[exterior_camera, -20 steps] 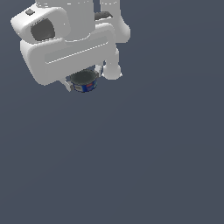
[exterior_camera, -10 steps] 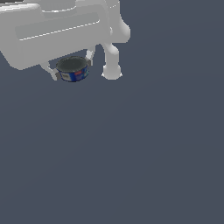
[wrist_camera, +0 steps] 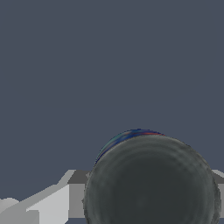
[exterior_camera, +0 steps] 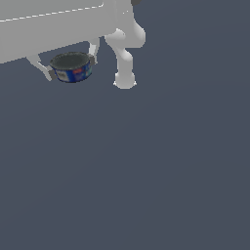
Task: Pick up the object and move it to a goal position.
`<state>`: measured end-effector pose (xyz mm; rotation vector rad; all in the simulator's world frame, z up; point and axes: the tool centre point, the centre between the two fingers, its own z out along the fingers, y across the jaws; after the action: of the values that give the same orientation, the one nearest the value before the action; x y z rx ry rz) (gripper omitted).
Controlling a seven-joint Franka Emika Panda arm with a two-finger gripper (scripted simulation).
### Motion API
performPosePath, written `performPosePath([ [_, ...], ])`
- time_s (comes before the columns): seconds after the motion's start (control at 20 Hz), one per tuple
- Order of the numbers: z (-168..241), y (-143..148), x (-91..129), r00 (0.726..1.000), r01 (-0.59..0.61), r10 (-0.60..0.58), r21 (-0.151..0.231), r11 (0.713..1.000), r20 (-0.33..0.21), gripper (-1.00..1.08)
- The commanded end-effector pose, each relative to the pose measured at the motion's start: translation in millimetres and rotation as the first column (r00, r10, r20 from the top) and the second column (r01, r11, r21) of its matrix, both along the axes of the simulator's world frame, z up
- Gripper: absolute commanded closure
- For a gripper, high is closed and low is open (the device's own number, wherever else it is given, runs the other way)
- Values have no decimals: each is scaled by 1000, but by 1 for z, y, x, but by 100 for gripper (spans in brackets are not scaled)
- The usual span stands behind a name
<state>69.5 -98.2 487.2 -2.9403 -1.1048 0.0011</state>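
The object (exterior_camera: 72, 68) is a short round tin with a blue label, red and white marks and a dark grey top. In the exterior view it hangs near the upper left, above the floor. My gripper (exterior_camera: 71, 66) is shut on it, with one fingertip (exterior_camera: 49, 74) on each side of the tin. The big white hand body (exterior_camera: 53, 27) looms just above it. In the wrist view the object (wrist_camera: 151, 179) shows its dark top close to the lens, with a sliver of blue label at its edge, held between grey finger pads (wrist_camera: 77, 192).
A white part of the arm (exterior_camera: 125, 68) hangs down at the exterior view's right of the tin. A flat dark grey floor (exterior_camera: 146, 171) fills the remainder of both views.
The gripper, still holding the tin, has moved up and toward the exterior view's left. It now looks larger in that view. The grip has not changed.
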Motion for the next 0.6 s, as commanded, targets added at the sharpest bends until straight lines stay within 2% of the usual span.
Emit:
performPosePath([
  [0.0, 4, -1, 1, 1000, 0, 0, 0, 1000, 1, 108],
  [0.55, 10, -3, 3, 1000, 0, 0, 0, 1000, 1, 108],
])
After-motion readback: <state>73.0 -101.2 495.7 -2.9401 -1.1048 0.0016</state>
